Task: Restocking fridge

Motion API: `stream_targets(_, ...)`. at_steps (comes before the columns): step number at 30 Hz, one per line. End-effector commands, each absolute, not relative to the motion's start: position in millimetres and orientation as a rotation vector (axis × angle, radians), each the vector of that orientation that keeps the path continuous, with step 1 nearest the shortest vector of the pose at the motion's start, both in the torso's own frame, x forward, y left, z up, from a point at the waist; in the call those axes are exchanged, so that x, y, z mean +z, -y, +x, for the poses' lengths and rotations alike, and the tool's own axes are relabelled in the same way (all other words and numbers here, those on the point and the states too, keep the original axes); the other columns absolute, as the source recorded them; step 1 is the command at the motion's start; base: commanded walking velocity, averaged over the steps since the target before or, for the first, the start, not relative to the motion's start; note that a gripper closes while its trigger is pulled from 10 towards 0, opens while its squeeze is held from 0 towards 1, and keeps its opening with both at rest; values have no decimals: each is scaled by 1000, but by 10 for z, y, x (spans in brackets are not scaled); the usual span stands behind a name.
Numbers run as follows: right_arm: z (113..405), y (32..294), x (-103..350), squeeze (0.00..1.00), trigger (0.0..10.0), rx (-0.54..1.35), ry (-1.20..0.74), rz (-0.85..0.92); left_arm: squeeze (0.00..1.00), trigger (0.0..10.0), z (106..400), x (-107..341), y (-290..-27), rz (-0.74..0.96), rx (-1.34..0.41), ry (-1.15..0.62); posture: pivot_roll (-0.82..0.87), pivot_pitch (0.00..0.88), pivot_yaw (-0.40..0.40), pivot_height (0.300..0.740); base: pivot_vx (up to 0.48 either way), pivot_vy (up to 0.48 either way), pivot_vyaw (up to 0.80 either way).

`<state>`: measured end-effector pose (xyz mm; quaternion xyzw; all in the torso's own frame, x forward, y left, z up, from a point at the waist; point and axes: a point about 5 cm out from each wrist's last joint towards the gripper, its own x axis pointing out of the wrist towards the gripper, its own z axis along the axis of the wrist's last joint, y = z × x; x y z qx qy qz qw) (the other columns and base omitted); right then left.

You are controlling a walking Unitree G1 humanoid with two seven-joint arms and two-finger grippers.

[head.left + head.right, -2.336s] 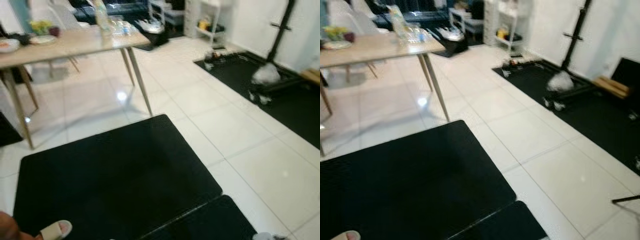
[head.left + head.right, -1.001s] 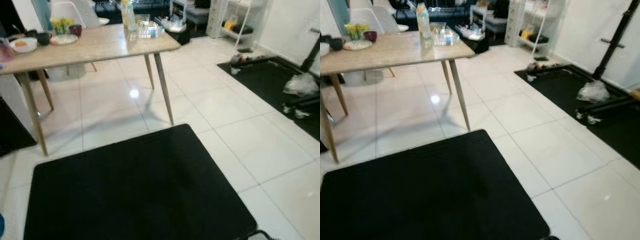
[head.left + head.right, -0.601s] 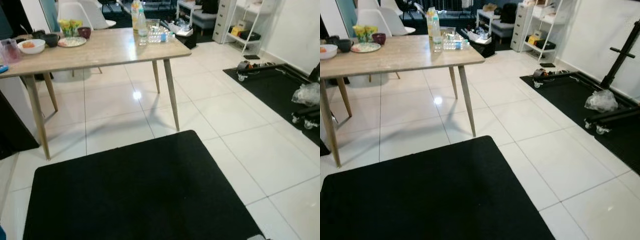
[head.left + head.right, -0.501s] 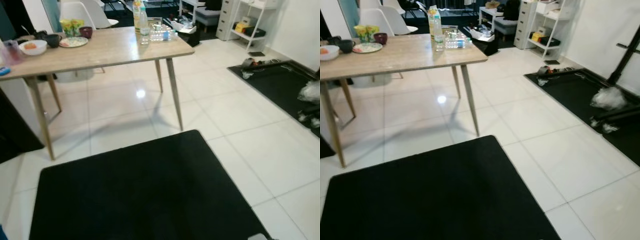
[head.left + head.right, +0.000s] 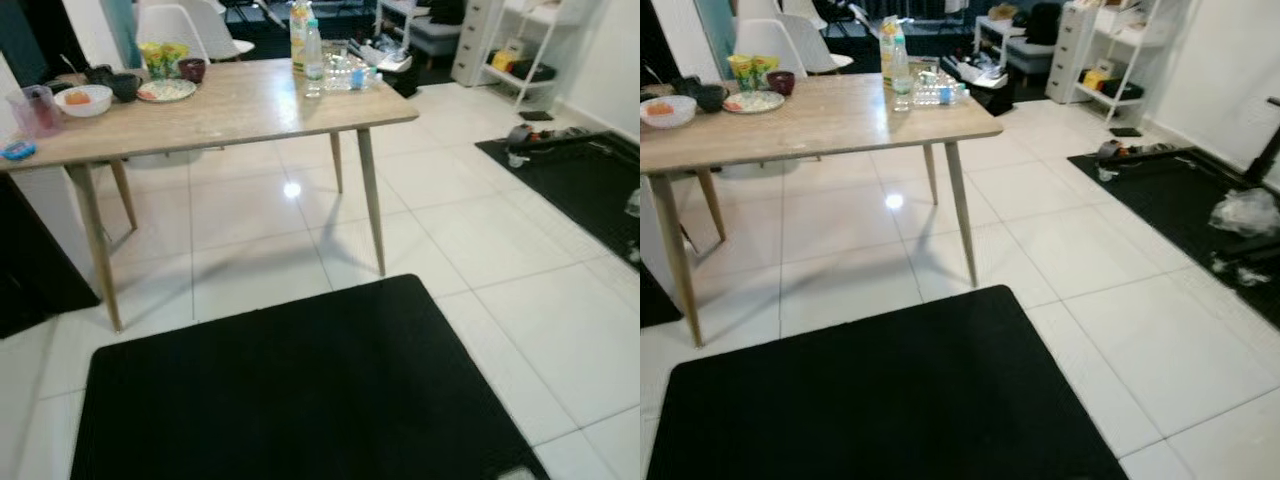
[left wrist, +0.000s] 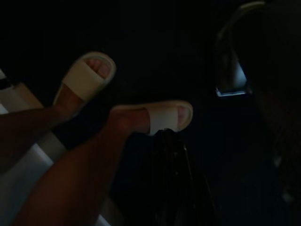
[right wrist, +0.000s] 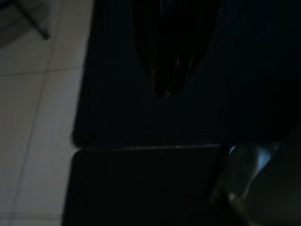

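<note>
- Upper centre of my head views, on the wooden surface (image 5: 230, 105): a clear bottle (image 5: 313, 58) beside a juice carton (image 5: 299, 22).
- Judged handling: the bottle is light, smooth, possibly slippery; take it mid-body, upright.
- Left gripper (image 6: 169, 141) and right gripper (image 7: 164, 89) hang over the black mat (image 5: 300, 390); I cannot tell the jaws' opening.
- Room: white tiled floor (image 5: 1120, 260), bowls (image 5: 85, 98) at upper left, a person's sandalled feet (image 6: 160, 115) nearby.

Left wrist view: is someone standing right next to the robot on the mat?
Yes, a person's two feet in pale slippers stand on the black mat just beyond the left gripper.
</note>
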<state>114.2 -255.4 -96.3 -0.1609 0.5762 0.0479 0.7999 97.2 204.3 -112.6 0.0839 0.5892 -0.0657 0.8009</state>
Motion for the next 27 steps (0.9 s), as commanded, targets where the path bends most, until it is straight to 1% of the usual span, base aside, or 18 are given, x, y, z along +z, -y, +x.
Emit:
stream_targets(1, 1161, 2536, -963, 0, 10000, 95, -1226, -333, 0, 10000, 1275, -1054, -1910, 162, -162, -1138, -16, 0, -34, 740, 277, 0, 0)
stream_targets(8, 1155, 2525, -968, 0, 10000, 98, -1227, -327, 0, 10000, 1318, -1046, -1861, 157, -168, -1125, -9, 0, -35, 740, 277, 0, 0)
stream_targets(27, 1124, 2490, -987, 0, 10000, 96, -1233, -319, 0, 10000, 1263, -1061, -1883, 152, -161, -1137, -1, 0, -35, 740, 242, 0, 0)
